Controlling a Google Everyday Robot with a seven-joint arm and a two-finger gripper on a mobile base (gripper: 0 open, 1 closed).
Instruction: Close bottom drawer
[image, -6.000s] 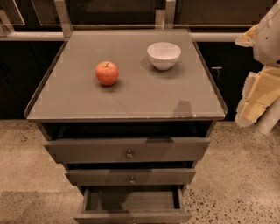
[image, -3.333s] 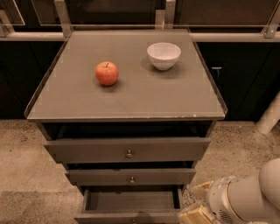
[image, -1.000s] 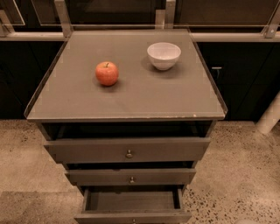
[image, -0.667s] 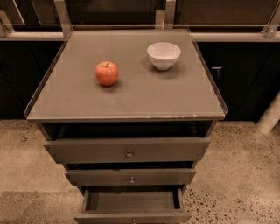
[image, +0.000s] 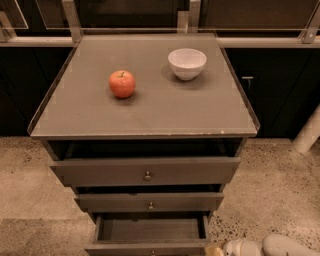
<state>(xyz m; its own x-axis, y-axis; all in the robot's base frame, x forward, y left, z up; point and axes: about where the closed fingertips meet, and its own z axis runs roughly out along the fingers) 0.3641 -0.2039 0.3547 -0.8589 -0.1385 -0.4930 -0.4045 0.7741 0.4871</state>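
The bottom drawer (image: 150, 231) stood pulled out at the foot of the cabinet (image: 150, 112), its inside showing below the middle drawer (image: 149, 201). Working the rig from afar, I saw the gripper (image: 227, 248) at the lower edge of the view, just right of that drawer's front corner (whether open or closed, I could not tell). On the cabinet top an apple (image: 122, 83) sat left of a white bowl (image: 187, 63), the two apart.
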